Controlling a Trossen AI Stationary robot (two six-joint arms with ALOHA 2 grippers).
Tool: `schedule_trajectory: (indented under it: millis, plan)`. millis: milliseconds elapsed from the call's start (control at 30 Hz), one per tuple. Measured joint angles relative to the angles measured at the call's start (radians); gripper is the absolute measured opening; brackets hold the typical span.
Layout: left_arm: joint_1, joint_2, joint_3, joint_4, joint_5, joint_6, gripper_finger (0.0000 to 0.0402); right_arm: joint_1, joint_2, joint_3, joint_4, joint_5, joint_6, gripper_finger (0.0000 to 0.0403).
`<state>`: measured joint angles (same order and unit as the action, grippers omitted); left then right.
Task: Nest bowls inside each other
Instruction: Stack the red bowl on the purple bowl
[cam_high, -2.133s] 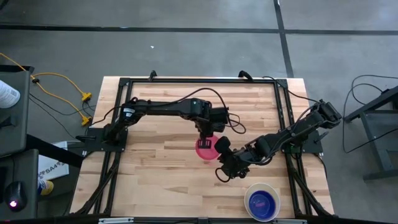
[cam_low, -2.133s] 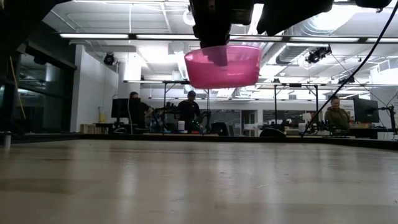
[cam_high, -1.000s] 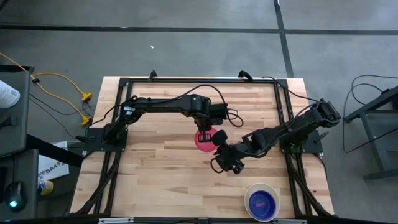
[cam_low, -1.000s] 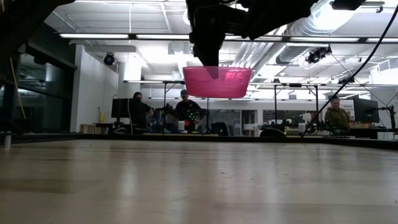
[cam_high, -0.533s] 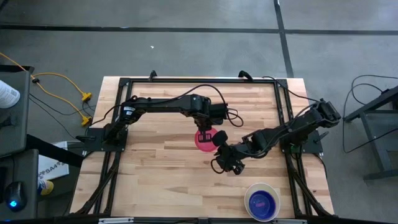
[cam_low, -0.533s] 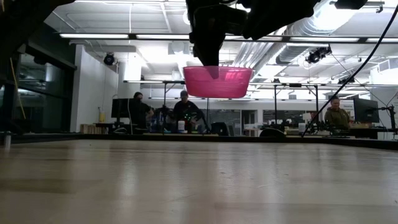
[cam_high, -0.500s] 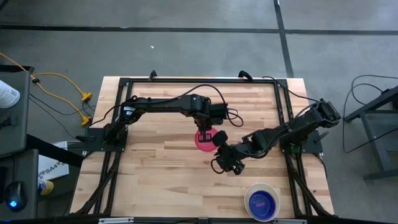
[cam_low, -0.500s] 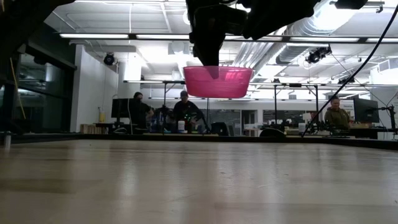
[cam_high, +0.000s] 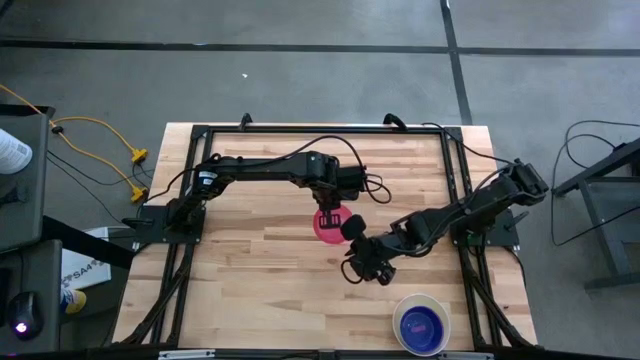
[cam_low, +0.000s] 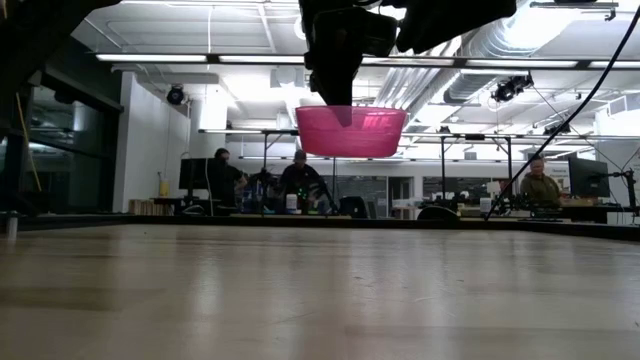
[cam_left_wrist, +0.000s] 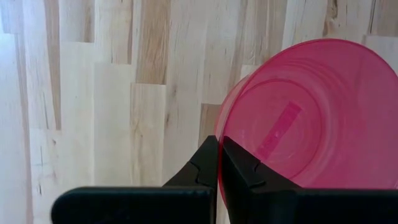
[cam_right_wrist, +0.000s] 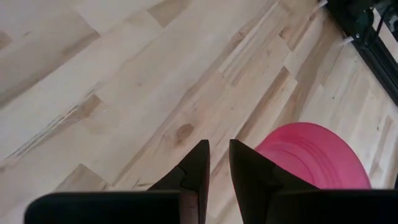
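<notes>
A pinkish-red bowl (cam_high: 322, 228) hangs high above the middle of the table, with my left gripper (cam_high: 331, 213) shut on its rim. The low view shows the same bowl (cam_low: 350, 132) about level, mouth up, clear of the wood. My right gripper (cam_high: 354, 272) hovers just nearer the table's near edge and to the right of that bowl; its fingers (cam_right_wrist: 198, 163) stand a narrow gap apart with only wood showing between them. A blue bowl (cam_high: 422, 326) sits inside a larger white bowl (cam_high: 402, 310) at the near right corner. My left gripper pinches the pink bowl's rim (cam_left_wrist: 219, 134) on the bowl's far side, one finger inside the bowl and one outside. The fingers come from above, pointing steeply down. The bowl hangs clear of the table, mouth up and nearly level.
A black frame (cam_high: 452, 170) runs along the table's far and side edges. Bare wood lies left of the pink bowl and along the near left. In the low view, people sit at desks in the room behind.
Only my right gripper has moved slightly in the last second. Just before that, my left gripper carried the pink bowl a little toward the table's far edge and the bowl levelled out.
</notes>
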<state>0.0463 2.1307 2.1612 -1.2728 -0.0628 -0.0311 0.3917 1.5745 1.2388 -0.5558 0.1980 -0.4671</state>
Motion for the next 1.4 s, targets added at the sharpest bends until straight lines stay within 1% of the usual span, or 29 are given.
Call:
schedule_trajectory:
  millis: [100,267,400,467,667,833,900,1100,1267,1400]
  plan:
    - [0.000,0.000,0.000,0.000,-0.004,0.000,0.0001,0.013,0.000,0.000,0.000,-0.013,-0.006,0.0055]
    - [0.006,0.000,0.000,0.023,-0.007,-0.004,0.0001,0.040,0.000,0.000,0.042,-0.123,-0.008,0.0055]
    - [0.007,0.000,0.000,0.051,-0.004,-0.019,0.0001,0.036,0.000,0.000,0.112,-0.131,-0.008,0.0055]
    - [0.007,0.000,0.000,0.048,-0.004,-0.023,0.0001,0.020,0.002,0.000,0.115,-0.137,0.001,0.0055]
    - [0.006,-0.001,0.000,0.039,-0.004,-0.035,0.0001,-0.032,0.044,0.000,0.113,-0.205,0.003,0.0055]
    - [0.007,-0.001,0.000,0.017,-0.008,-0.043,0.0001,-0.039,0.054,0.000,0.112,-0.198,-0.036,0.0055]
    - [0.013,-0.001,0.000,0.017,-0.013,-0.057,0.0001,-0.039,0.054,0.000,0.109,-0.179,-0.037,0.0055]
    - [0.043,-0.001,0.000,0.014,-0.020,-0.133,0.0001,-0.022,0.053,0.000,0.060,-0.011,-0.005,0.0055]
    - [0.045,-0.001,0.000,0.030,0.008,-0.153,0.0001,-0.005,0.053,0.000,0.059,0.022,0.062,0.0055]
    - [0.045,-0.001,0.000,0.061,0.007,-0.201,0.0001,0.009,0.053,0.000,0.058,0.080,0.102,0.0055]
